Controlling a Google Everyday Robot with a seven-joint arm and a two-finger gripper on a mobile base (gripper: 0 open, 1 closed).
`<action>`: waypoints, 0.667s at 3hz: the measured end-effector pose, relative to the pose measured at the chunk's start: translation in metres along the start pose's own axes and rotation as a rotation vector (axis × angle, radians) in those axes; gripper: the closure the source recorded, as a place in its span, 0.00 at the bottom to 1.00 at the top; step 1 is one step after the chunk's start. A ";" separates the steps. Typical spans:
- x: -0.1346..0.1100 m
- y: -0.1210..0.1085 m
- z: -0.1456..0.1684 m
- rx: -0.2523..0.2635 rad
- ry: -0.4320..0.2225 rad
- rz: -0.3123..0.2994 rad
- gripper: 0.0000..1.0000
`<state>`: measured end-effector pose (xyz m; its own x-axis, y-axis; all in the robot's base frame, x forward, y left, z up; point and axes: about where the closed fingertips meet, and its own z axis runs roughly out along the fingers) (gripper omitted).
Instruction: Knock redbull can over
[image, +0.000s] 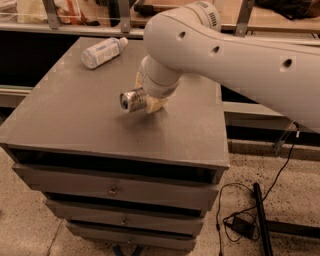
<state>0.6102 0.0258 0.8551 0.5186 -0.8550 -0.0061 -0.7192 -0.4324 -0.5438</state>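
Grey table (65, 120), three drawers below, speckled floor. One white arm (225, 55) reaching in from the right. One hand (151, 103) under the wrist at table centre, its fingers around the can; whether it grips cannot be told. One redbull can (132, 100), tipped sideways, its top facing left. One plastic bottle (102, 51), lying at the far left corner. One black cable (225, 220) on the floor.
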 end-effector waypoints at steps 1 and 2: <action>-0.001 0.002 -0.002 -0.002 -0.010 0.007 0.00; -0.001 0.002 -0.002 -0.003 -0.017 0.012 0.00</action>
<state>0.6079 0.0255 0.8556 0.5176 -0.8552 -0.0265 -0.7269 -0.4231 -0.5409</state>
